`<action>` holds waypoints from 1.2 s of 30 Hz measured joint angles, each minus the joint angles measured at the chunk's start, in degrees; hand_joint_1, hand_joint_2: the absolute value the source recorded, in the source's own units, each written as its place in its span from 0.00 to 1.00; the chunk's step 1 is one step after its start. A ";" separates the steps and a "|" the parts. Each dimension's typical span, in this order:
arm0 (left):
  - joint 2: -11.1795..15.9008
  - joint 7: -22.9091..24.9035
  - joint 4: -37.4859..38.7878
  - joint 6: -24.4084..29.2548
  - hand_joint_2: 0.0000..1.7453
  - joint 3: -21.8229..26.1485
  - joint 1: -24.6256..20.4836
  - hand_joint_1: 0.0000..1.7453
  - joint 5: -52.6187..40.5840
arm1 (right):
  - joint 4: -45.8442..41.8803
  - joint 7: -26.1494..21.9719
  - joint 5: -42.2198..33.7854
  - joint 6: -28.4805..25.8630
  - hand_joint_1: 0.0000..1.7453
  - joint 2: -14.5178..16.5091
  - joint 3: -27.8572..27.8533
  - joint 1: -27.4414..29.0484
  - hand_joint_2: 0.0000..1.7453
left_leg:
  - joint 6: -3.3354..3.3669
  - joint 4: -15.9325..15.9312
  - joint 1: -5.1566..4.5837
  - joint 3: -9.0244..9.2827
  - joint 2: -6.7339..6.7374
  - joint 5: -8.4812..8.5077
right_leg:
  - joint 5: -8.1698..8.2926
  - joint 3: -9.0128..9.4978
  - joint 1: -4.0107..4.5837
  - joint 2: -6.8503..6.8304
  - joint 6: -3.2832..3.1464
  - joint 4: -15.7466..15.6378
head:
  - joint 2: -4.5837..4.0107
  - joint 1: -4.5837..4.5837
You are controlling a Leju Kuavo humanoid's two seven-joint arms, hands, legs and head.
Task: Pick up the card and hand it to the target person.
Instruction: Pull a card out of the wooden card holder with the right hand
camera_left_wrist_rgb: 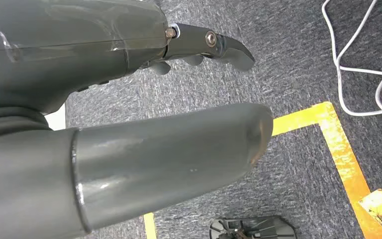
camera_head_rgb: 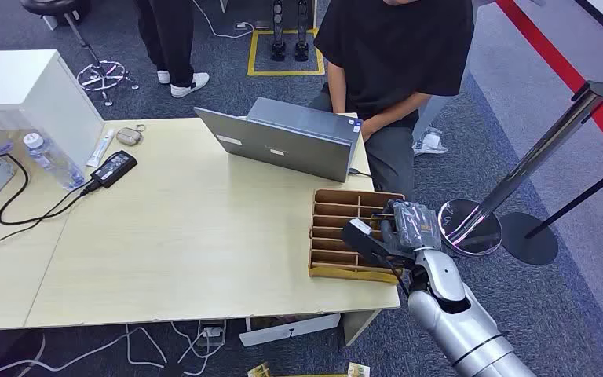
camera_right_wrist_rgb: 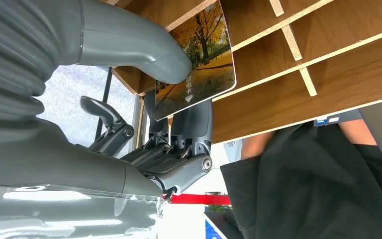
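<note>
Fingers [camera_right_wrist_rgb: 191, 124] of right hand [camera_right_wrist_rgb: 169, 104] pinch card [camera_right_wrist_rgb: 199, 55] (autumn-trees print, writing maybe "取电卡").

Laptop [camera_head_rgb: 290, 137] behind slotted tray [camera_head_rgb: 338, 236] on table [camera_head_rgb: 173, 236].

An office or demo hall: desk [camera_head_rgb: 165, 259], laptop [camera_head_rgb: 286, 137], barrier post [camera_head_rgb: 534, 161].

The card [camera_right_wrist_rgb: 199, 59], printed with golden autumn trees, sits pinched in the right hand [camera_right_wrist_rgb: 179, 99], over the wooden slotted tray [camera_right_wrist_rgb: 328, 64].
</note>
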 joint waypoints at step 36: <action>0.00 -1.14 0.00 0.00 0.00 0.00 0.04 0.00 0.31 | -2.92 0.44 -1.42 -0.39 0.90 0.23 0.00 -0.22 1.00 | 0.01 0.00 0.00 -0.01 -0.01 0.01 | 0.01 0.01 0.00 -0.01 0.00 0.01 | 0.00 0.00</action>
